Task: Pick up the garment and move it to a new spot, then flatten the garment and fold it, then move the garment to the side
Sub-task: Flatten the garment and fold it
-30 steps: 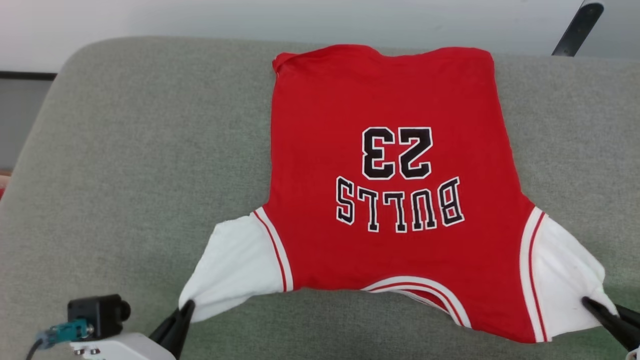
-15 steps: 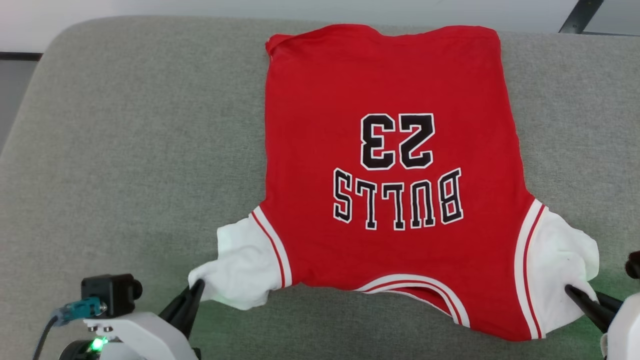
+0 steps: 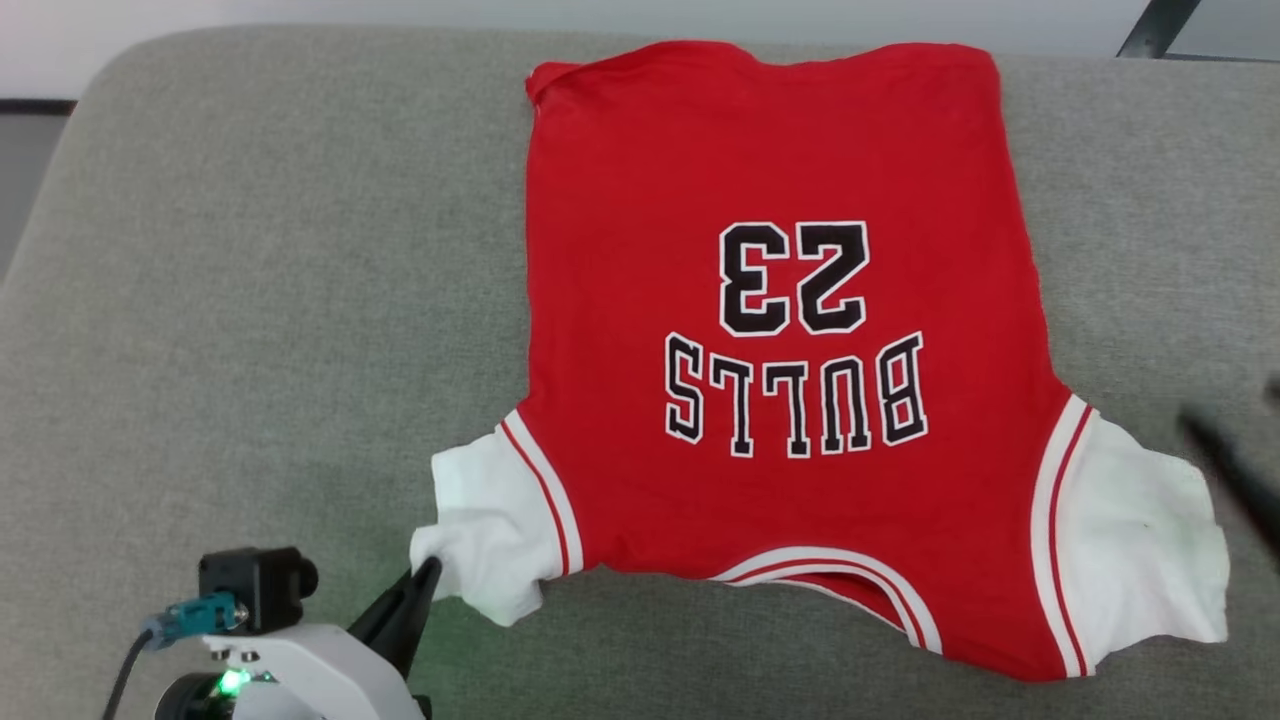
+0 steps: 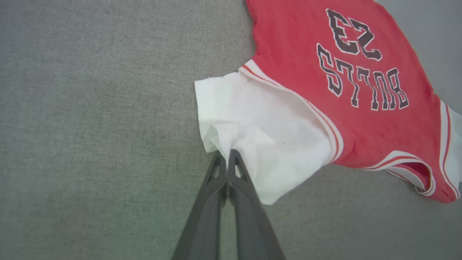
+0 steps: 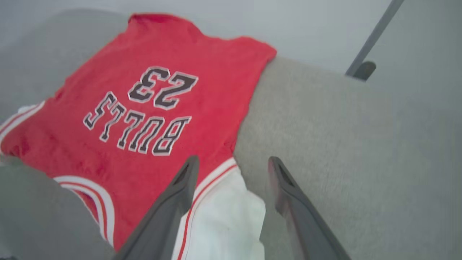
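The garment, a red jersey with white sleeves and a black 23, lies spread on the grey cushion with its neck toward me. My left gripper is shut on the rumpled edge of the white left sleeve. In the left wrist view the shut left gripper pinches that sleeve's corner. My right gripper is open and raised above the right sleeve, holding nothing. One of its fingers shows blurred beside the flat right sleeve.
The cushion's rounded far edge runs just past the jersey's hem, with pale floor beyond. A dark metal leg stands at the far right. Bare cushion lies to the jersey's left.
My right gripper has opened, let go of the right sleeve and swung up and away; that sleeve now lies flat. My left gripper moved slightly inward with its sleeve. The camera tilted a little.
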Available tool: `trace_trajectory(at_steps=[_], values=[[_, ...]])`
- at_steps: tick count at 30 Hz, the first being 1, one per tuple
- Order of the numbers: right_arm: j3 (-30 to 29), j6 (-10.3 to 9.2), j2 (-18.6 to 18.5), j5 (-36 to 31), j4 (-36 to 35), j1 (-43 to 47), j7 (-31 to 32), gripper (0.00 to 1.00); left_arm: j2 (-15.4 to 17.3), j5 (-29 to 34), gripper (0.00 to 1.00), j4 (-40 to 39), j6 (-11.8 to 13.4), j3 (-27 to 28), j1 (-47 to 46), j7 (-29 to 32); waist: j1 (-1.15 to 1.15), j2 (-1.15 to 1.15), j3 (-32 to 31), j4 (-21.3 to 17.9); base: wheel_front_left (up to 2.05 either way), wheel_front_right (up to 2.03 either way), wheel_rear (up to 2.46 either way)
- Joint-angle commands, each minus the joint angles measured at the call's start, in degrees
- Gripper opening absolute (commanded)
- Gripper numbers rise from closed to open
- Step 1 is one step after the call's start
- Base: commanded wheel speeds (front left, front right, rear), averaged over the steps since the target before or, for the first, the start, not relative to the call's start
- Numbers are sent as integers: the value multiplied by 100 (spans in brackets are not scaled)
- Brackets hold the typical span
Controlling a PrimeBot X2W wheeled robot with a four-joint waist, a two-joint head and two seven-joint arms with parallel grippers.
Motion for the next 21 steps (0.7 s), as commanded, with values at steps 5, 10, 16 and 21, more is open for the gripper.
trace_trajectory(at_steps=[5,10,16,21], values=[[23,-6,39,-442,73,-1385,-701,100,-142,146,0,21,-149,-91,-259,-76,0,0,238,195,0,0,0],[408,-6,-55,-706,1193,-2854,-916,100,-376,320,0,138,-374,-328,-668,-25,0,0,515,614,0,0,0],[1001,-6,-387,-774,2801,-4307,-745,100,-829,507,0,413,-692,-667,-1206,-37,0,0,868,1196,0,0,0],[1548,-6,-659,-672,4129,-5274,-310,100,-1201,602,0,704,-974,-915,-1551,-63,0,0,1109,1631,0,0,0]])
